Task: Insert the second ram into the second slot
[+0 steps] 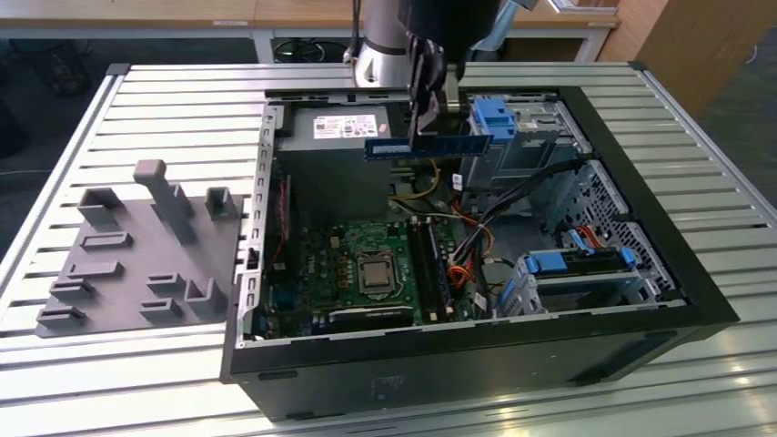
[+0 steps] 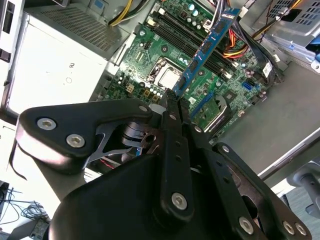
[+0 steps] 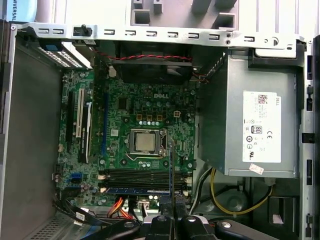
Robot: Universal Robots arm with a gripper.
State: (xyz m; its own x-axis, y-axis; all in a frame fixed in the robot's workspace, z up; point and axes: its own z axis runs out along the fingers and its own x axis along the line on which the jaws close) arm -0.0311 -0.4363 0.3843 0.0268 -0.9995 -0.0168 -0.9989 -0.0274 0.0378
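My gripper (image 1: 434,137) is shut on the second ram (image 1: 428,146), a thin blue stick held level above the open computer case (image 1: 680,273), high over the motherboard. In the second wrist view the stick (image 2: 202,50) runs out from the closed fingers (image 2: 172,107) over the board. In the first wrist view it shows edge-on as a thin blue line (image 3: 170,170) crossing the row of dark memory slots (image 3: 135,176). Those slots (image 1: 428,259) lie beside the processor socket (image 3: 145,142). A blue strip (image 3: 137,190) lies along the outermost slot. Which slot is the second one I cannot tell.
A grey power supply (image 1: 334,137) fills the case's far corner. Orange, yellow and black cables (image 1: 468,246) crowd the slots' end. Blue drive brackets (image 1: 498,118) stand at the exterior view's right. A grey holder fixture (image 1: 134,255) rests on the slatted table at the exterior view's left.
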